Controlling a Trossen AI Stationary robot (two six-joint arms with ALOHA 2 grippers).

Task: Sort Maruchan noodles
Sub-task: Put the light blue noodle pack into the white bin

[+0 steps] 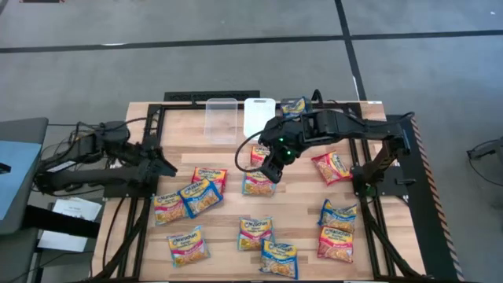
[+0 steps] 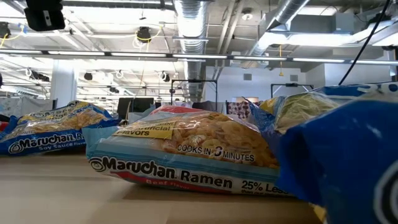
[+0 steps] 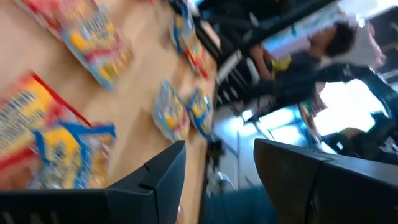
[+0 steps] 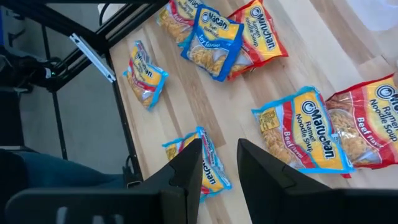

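Low view: packet (image 2: 186,152) reads "Maruchan Ramen", "COOKS IN 3 MINUTES"; both pincers apart, empty.

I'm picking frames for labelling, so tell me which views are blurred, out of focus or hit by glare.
Left wrist view: motion-smeared throughout, packets and room streaked, bright window patch blown out. Low view: beef packet sharp enough to read, blue packet at the lens a soft blur, ceiling lights bright. Right wrist view: packet print legible, right claw slightly soft. High view: evenly lit, table free of harsh glare.
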